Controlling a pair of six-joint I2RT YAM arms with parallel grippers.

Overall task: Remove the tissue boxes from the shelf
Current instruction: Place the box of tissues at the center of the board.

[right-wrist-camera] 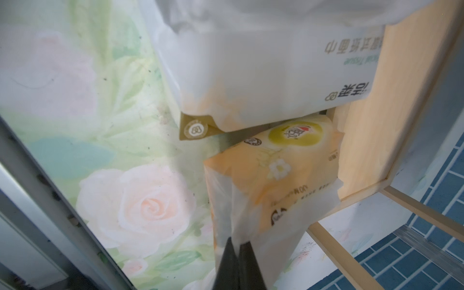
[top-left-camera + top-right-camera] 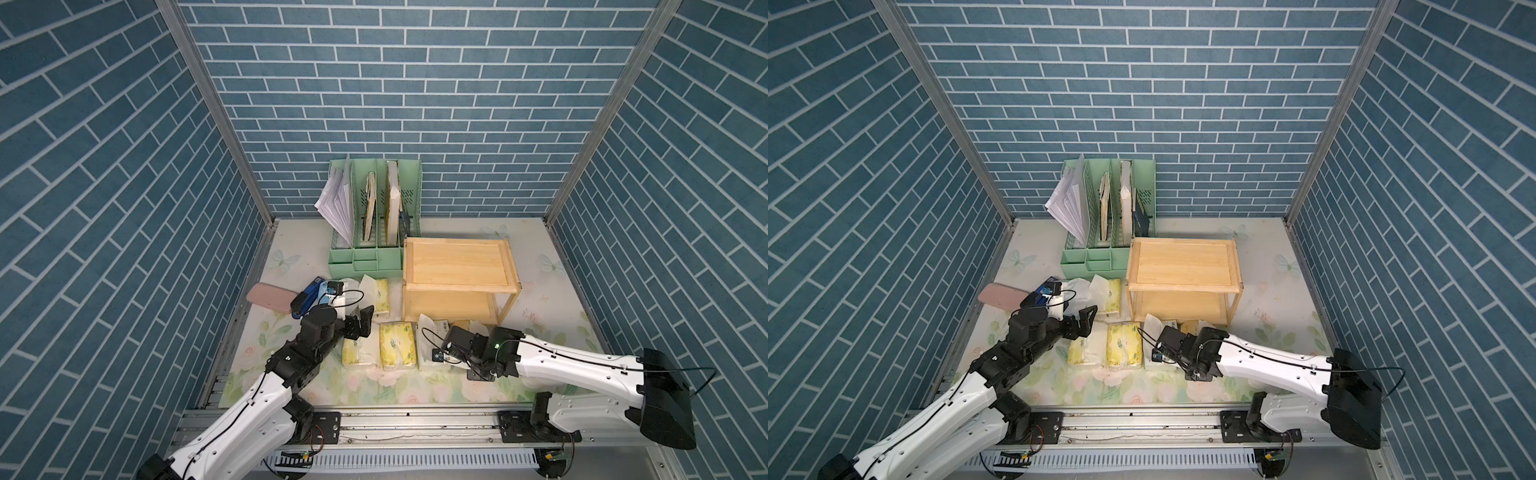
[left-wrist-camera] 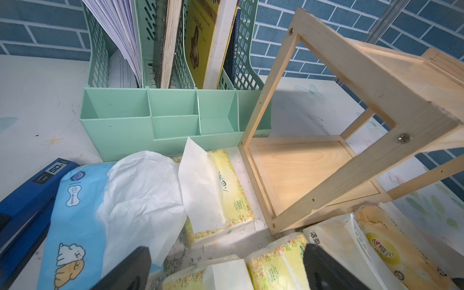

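The wooden shelf (image 2: 457, 266) stands right of centre, both boards bare. Several tissue boxes lie on the table. A blue-white one (image 3: 80, 206) and a pale yellow one (image 2: 381, 293) sit left of the shelf. Two more pale yellow packs (image 2: 398, 347) (image 2: 351, 355) lie in front. A white pack (image 1: 263, 75) and an orange-yellow pack (image 1: 276, 170) rest at the shelf's front foot. My right gripper (image 1: 237, 247) is shut on the orange-yellow pack's loose end. My left gripper (image 3: 227, 271) hangs open over the two front yellow packs, holding nothing.
A mint-green file organizer (image 2: 365, 253) with papers and books stands behind the packs, touching the shelf's left side. A pink flat case (image 2: 269, 297) and a blue stapler (image 3: 22, 200) lie at the left. The metal rail (image 2: 415, 419) runs along the table's front edge.
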